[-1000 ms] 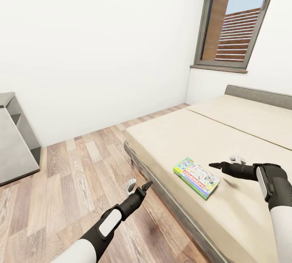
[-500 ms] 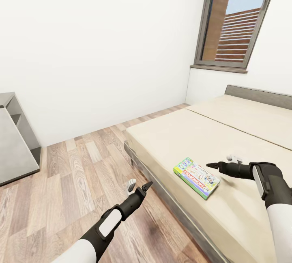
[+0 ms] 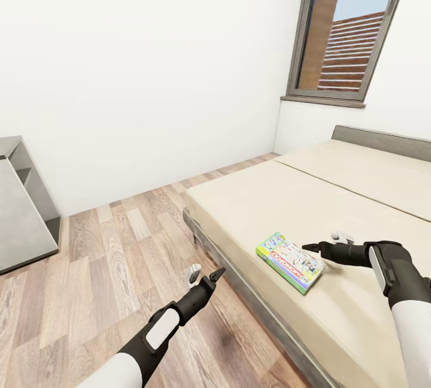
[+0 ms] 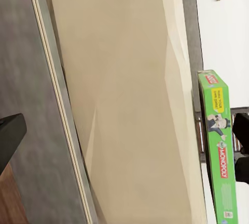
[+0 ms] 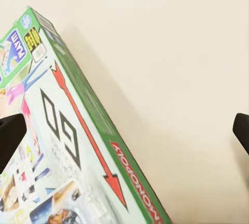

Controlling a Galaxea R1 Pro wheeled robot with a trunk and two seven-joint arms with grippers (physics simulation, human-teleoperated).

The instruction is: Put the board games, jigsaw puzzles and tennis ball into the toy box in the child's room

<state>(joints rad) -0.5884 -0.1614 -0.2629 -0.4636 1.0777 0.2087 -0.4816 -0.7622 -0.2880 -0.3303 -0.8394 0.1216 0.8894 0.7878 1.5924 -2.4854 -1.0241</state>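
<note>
Monopoly board game [image 3: 290, 261], a flat green-edged box with a red title band, lies flat on the beige mattress of the bed [image 3: 335, 196], near the bed's front edge on the side that meets the wood-plank floor [image 3: 114, 256]. Its long sides run at a slant to that edge. The right claw [image 3: 326, 242] hangs just beside the box's far end, low over the mattress, its two fingers spread apart and gripping nothing; one dark fingertip [image 3: 310, 247] points at the box and is close to it, though whether it touches cannot be told. In the right wrist view the box [image 5: 62, 146] lies between and ahead of the spread fingertips, which show as dark shapes at both edges of the picture. The left claw [image 3: 205, 273] hovers over the floor in front of the bed's dark grey frame, well apart from the box, released and empty. In the left wrist view the box [image 4: 218, 146] shows edge-on with its green side and Monopoly lettering. A tall dark-framed window [image 3: 347, 29] stands in the white wall beyond the low grey headboard [image 3: 383, 141]. A grey cabinet [image 3: 21, 208] stands by the wall, well apart from the bed.
</note>
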